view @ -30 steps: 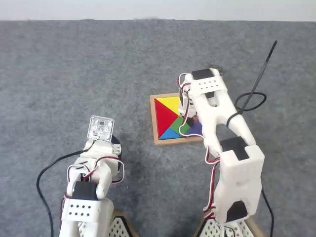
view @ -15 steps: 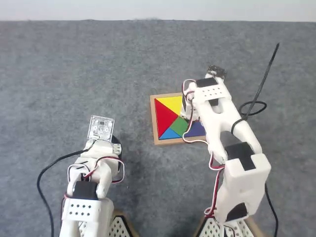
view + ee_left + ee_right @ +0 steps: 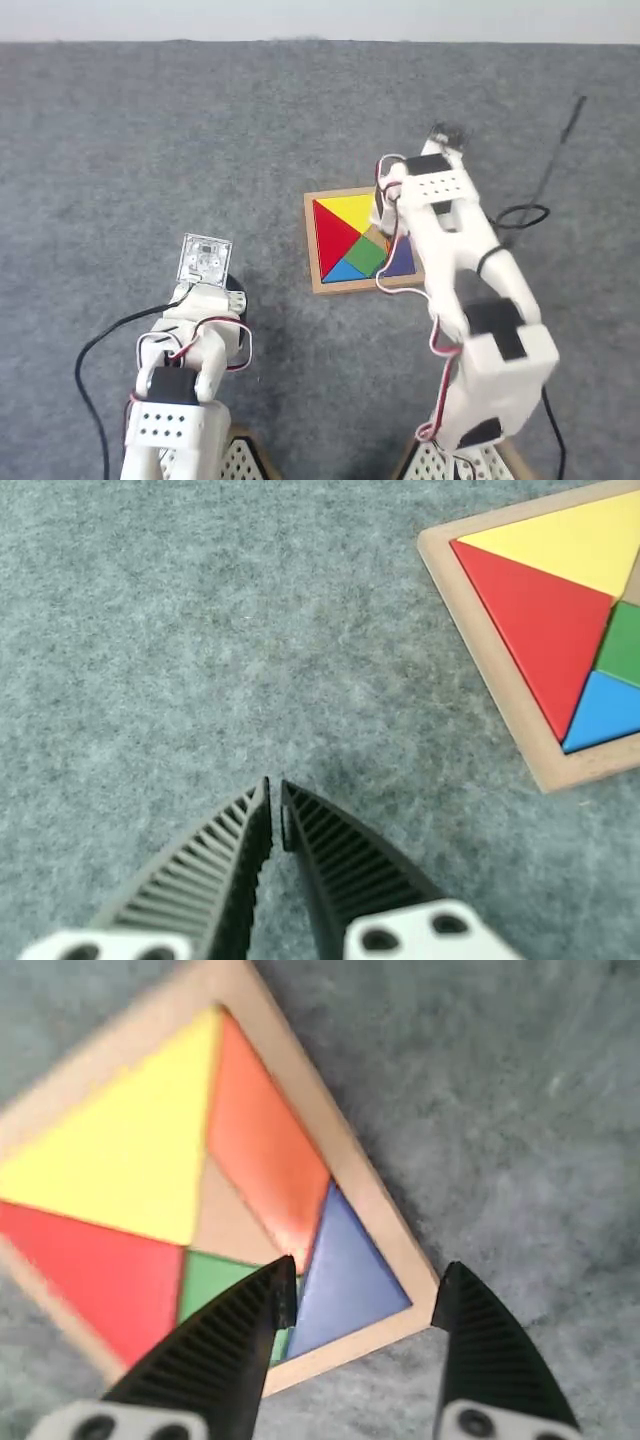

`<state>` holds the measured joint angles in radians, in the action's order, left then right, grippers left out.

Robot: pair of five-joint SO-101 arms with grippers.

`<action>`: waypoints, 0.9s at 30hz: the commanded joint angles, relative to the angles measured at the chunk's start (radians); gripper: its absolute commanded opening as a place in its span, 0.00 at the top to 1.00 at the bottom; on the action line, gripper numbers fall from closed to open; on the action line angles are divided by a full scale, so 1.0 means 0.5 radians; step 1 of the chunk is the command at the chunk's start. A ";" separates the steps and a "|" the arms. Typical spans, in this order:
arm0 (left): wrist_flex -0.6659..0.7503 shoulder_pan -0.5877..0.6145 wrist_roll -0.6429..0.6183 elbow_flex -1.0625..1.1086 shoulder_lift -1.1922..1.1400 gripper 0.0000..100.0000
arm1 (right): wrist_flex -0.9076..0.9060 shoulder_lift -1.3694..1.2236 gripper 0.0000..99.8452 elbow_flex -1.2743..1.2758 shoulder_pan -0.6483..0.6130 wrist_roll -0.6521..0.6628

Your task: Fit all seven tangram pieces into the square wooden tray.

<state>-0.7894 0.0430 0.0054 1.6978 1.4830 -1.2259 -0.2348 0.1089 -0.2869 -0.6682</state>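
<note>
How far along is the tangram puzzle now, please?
Nearly or fully done: yellow, red, orange, green, light blue and dark blue pieces lie flat in the tray. The central tan triangle may be the seventh piece or a bare slot; I cannot tell. Nothing is in hand: the right gripper hangs open over the tray's corner, the left gripper shut over the mat.

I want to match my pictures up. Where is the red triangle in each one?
High view: the red triangle sits along the tray's left rim.
Left wrist view: it lies against the tray's rim, between the yellow triangle and the blue piece.
Right wrist view: it touches the green piece.
Shared landmark: the yellow triangle touches it in all three.
</note>
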 commanded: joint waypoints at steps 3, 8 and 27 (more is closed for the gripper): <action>-0.015 0.009 -0.015 -0.017 0.025 0.98 | 0.094 0.299 0.78 0.153 0.026 0.040; -0.015 0.009 -0.015 -0.017 0.025 0.98 | 0.262 0.186 0.78 0.252 0.121 0.120; -0.015 0.009 -0.015 -0.017 0.025 0.98 | 0.729 1.941 0.99 1.737 0.404 1.129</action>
<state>-0.7894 0.0430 0.0054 1.6978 1.4830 -0.9221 0.5616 0.8163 -0.1289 -0.1956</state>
